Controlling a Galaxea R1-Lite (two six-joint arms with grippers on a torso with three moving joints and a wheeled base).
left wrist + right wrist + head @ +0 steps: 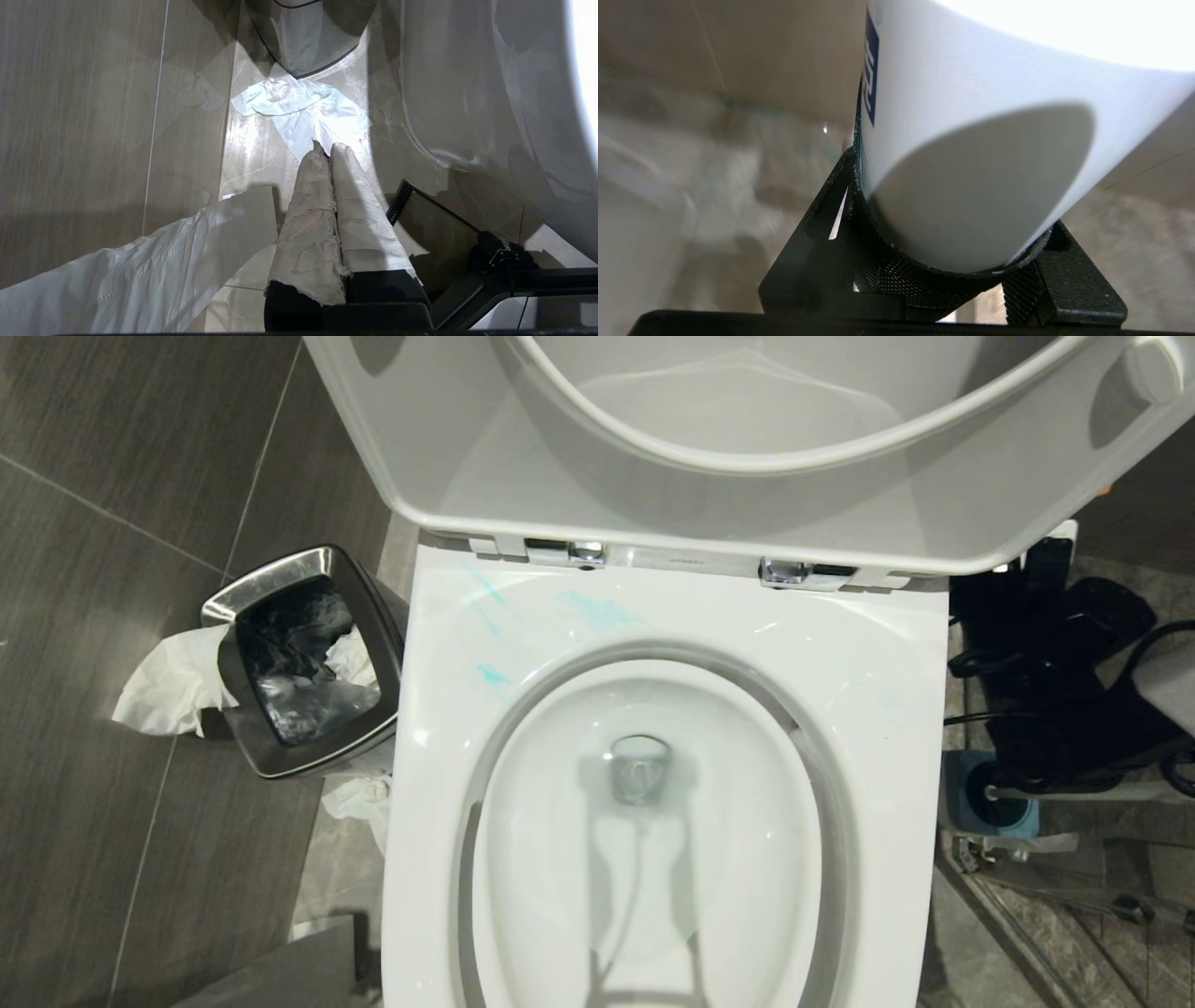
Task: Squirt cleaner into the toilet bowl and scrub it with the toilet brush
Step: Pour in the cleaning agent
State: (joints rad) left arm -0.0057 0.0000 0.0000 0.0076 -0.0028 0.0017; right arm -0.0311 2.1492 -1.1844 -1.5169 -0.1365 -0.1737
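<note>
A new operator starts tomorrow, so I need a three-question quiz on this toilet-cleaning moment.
1. True or false: the toilet brush stands in its holder beside the toilet.
2. What does the right pincer hold: A a brush, B a white container, C nothing?
3. Where do the blue cleaner smears lie?

Key: 1 true. 2 B. 3 On the toilet bowl's rim, at the back left, near the hinges.

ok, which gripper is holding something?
The right gripper: its jaws clamp a white container with a blue label. The left gripper is shut and empty.
</note>
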